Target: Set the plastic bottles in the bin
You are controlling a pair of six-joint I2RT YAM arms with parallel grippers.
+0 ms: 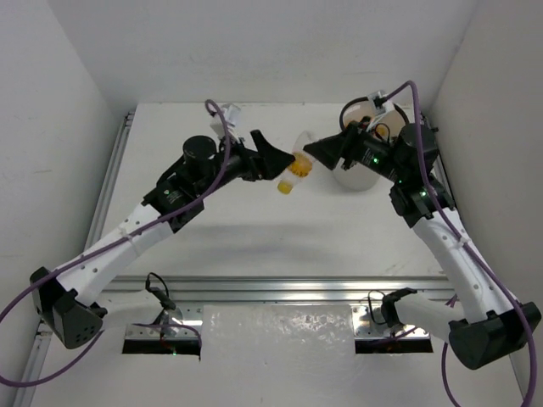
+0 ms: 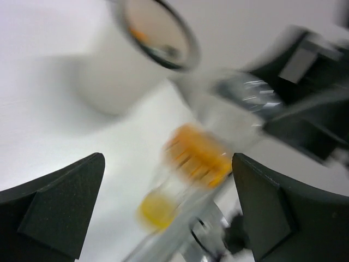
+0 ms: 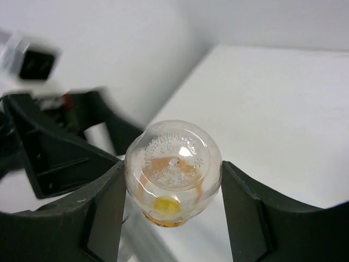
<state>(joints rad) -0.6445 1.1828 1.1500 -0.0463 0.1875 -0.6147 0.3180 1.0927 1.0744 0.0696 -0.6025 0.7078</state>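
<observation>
I hold a bottle [image 3: 173,183] clamped in my right tool [image 3: 173,168]; my left tool [image 2: 168,162] gapes wide facing it, bin [image 2: 106,76] beyond.

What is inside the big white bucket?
Inside the bin, the left wrist view shows an orange bit near the rim, too blurred to name. Its bottom is hidden by the wall, and from above the right arm partly covers it.
</observation>
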